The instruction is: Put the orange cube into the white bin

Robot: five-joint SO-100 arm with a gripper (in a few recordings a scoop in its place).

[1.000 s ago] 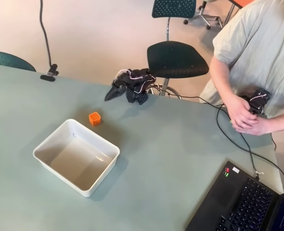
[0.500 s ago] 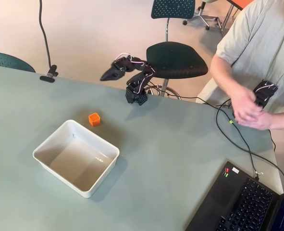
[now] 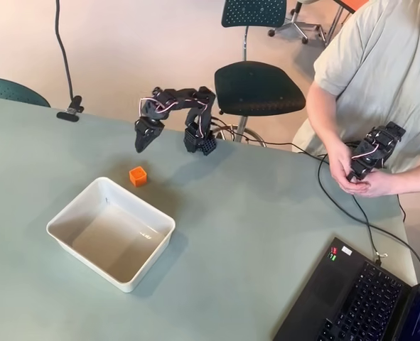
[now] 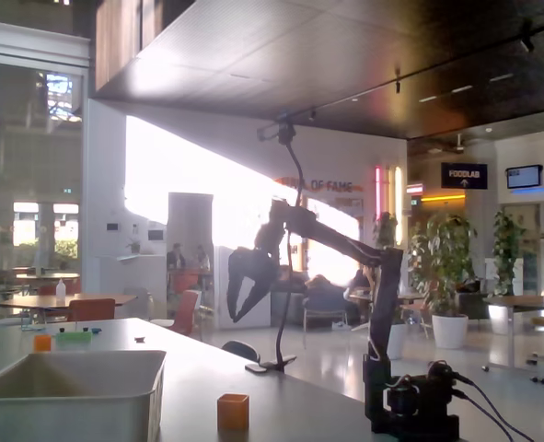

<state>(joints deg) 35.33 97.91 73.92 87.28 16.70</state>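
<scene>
So since half a second back the arm has swung over and tipped down: the hand (image 3: 141,144) was pointing out past the desk edge, and now it hangs nose-down above the desk (image 3: 266,227), up and a bit right of the orange cube (image 3: 138,176) in the overhead view. Cube and white bin (image 3: 60,219) haven't budged.

The cube sits on the desk just off the bin's upper corner, close to the rim but not touching as far as I can see. Nothing is in the bin.

Hand state: in the fixed view it's a dark silhouette (image 4: 241,304) against a really bright window, and the two fingers are shut. It's holding nothing, well above the cube (image 4: 233,412). From overhead it's just a black blob, so no help there.

In the fixed view the bin (image 4: 69,396) is cut off by the left and bottom edges. The person's hands (image 3: 355,177) on the right are busy with the other device; a laptop (image 3: 359,298) is clipped at the bottom corner.
</scene>
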